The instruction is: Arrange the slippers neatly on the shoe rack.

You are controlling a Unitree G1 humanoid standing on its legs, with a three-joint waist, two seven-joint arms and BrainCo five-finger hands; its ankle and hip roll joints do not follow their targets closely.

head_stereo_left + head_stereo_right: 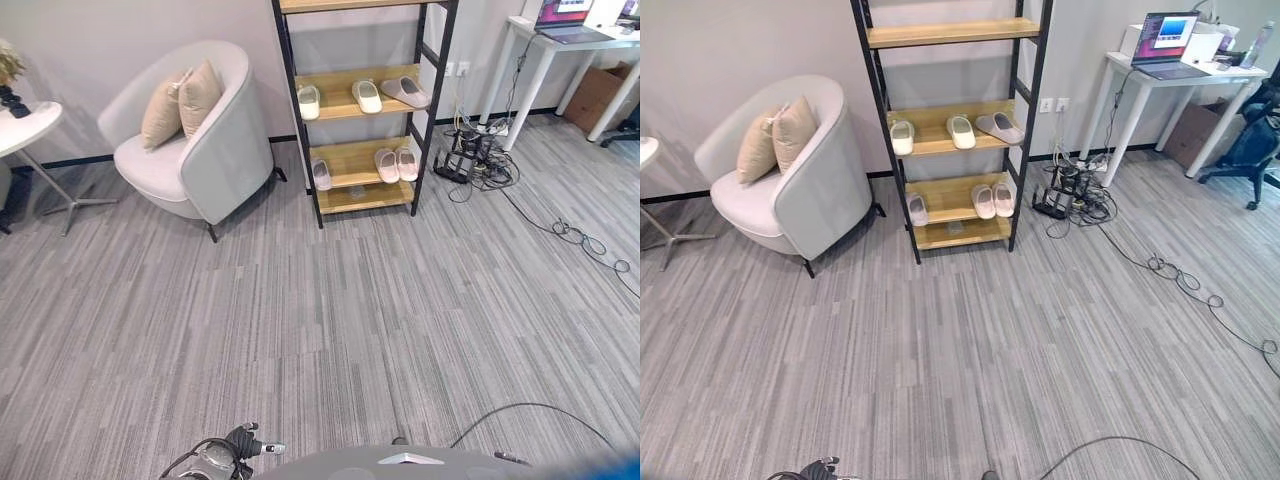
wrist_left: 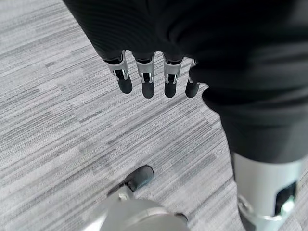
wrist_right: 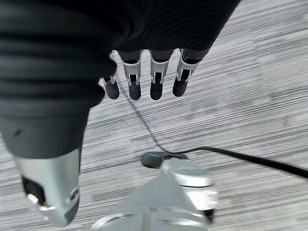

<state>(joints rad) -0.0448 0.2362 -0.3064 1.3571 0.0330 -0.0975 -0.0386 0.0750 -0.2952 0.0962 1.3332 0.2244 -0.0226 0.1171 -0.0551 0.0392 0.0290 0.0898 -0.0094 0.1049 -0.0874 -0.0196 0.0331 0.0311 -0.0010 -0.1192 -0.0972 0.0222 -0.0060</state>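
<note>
Grey striped carpet runs all the way to the far wall, and that's where your shoe rack point(image 1: 950, 130) stands, between the pale armchair point(image 1: 790, 170) and the white bench point(image 1: 1180, 75) with the laptop point(image 1: 1167, 38) on it. You're well back from it.

Look at the slippers. Middle shelf: a white one point(image 1: 902, 136) at the left post, another point(image 1: 961, 130) mid-shelf, and a grey one point(image 1: 999, 127) lying at an angle to them. Lower shelf: one point(image 1: 917, 209) at the left edge, a pair point(image 1: 993, 199) side by side at the right. Nothing is lying on the carpet.

Your left hand point(image 2: 154, 72) hangs over bare floor, fingers straight and relaxed, holding nothing. Your right hand point(image 3: 144, 77) is the same, empty and slack.

So walk in first, and stop square to the rack, close enough to reach the middle shelf without leaning. I'd go for that angled grey slipper first; turn it parallel with its neighbours. Mind the tangle of cables point(image 1: 1075, 195) on the floor right of the rack as you step in.
</note>
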